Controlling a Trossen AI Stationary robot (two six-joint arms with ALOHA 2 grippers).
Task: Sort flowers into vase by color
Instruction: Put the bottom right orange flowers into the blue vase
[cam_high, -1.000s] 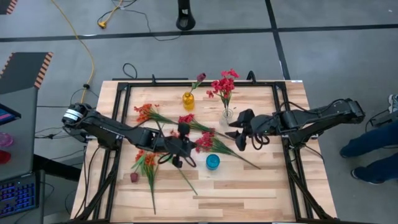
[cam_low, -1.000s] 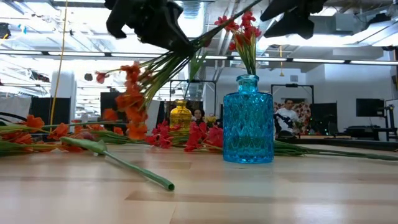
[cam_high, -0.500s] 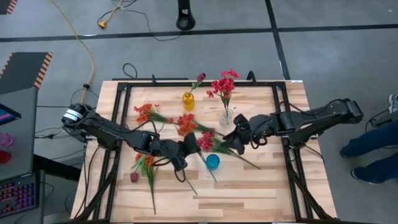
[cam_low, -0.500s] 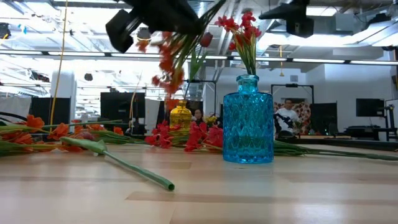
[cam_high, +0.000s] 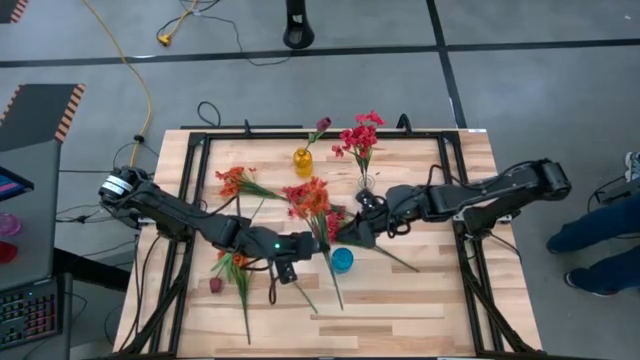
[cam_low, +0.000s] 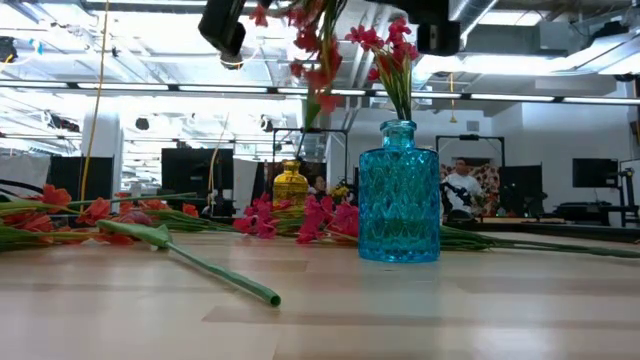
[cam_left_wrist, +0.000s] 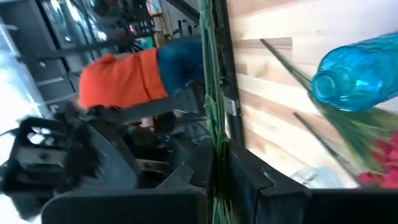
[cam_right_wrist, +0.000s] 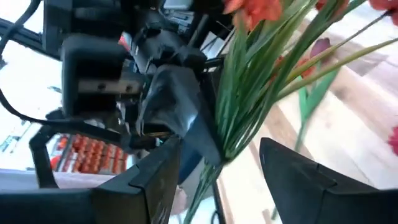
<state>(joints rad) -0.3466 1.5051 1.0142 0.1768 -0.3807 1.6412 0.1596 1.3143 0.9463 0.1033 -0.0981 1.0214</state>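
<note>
Orange spray (cam_high: 312, 200) in left gripper (cam_high: 290, 262)

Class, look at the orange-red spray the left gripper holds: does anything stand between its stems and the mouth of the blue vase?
Nothing visible blocks the blue vase. Its mouth shows open, and the orange-red spray, held by the left gripper, hangs just beside it. The open right gripper waits close by.

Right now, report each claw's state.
Left claw: shut on the orange flower spray, lifted beside the blue vase.
Right claw: open, fingers still short of that spray's stems, not gripping.
</note>
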